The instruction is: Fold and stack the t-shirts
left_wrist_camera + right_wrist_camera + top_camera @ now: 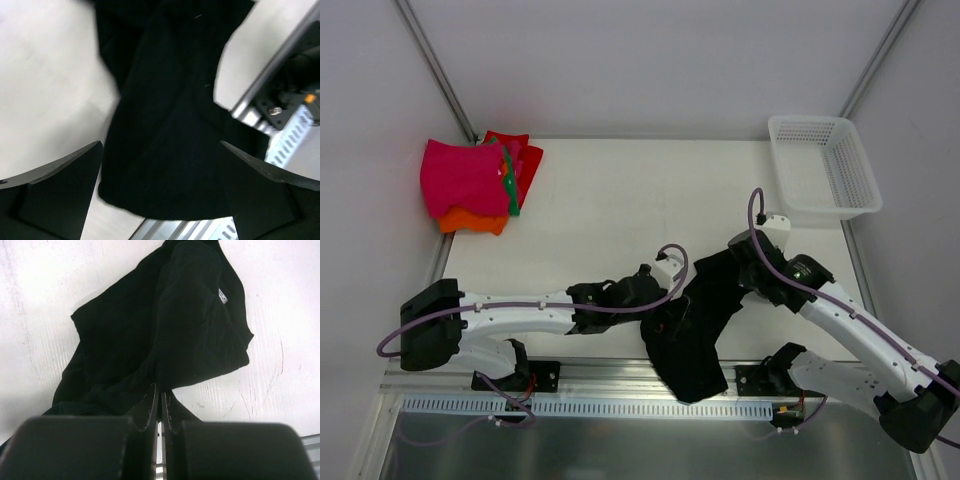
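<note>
The black t-shirt (695, 325) lies crumpled at the near middle of the table, its lower end hanging over the front rail. My right gripper (160, 390) is shut on a fold of the black t-shirt (165, 335); the white neck label (223, 297) shows beyond it. My left gripper (162, 170) is open, hovering over the black t-shirt (165, 125) near its lower hem, holding nothing. In the top view the left gripper (665, 300) is at the shirt's left edge and the right gripper (740, 262) at its upper right. Folded magenta, orange, red and green shirts (475, 182) are stacked at the far left.
A white mesh basket (823, 166) stands at the far right corner. The metal front rail (620, 405) runs along the near edge, also visible in the left wrist view (285, 125). White walls and frame posts bound the table (610, 210).
</note>
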`<state>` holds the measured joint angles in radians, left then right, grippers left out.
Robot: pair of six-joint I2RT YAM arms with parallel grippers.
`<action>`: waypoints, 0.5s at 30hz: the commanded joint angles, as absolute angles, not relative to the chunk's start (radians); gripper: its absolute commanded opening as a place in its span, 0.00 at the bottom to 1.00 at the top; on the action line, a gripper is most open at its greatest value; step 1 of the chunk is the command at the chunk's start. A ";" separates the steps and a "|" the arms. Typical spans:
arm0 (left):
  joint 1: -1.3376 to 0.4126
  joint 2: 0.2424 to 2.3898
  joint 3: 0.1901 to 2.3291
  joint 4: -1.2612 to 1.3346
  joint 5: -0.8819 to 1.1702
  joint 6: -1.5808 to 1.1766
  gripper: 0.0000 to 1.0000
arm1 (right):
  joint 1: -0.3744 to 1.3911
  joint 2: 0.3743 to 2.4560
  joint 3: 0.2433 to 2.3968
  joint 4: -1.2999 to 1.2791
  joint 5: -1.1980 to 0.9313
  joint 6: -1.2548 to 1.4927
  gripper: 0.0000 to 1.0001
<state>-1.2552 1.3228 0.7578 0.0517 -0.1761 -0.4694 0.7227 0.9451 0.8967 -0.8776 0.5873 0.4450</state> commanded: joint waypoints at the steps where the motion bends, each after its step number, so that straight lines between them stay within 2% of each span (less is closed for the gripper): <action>1: -1.252 1.357 0.831 0.167 -0.068 -0.393 0.98 | 0.723 0.928 0.896 -0.870 0.598 0.457 0.01; 8: -1.253 1.511 0.847 0.166 -0.083 -0.394 0.97 | 0.723 0.920 0.900 -0.865 0.592 0.446 0.00; 15: -1.249 1.601 0.880 0.100 -0.281 -0.399 0.98 | 0.723 0.897 0.890 -0.864 0.603 0.439 0.00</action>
<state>-1.2552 1.5955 0.8318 0.1219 -0.1688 -0.4118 0.7227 0.9253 0.8867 -0.8680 0.5831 0.4435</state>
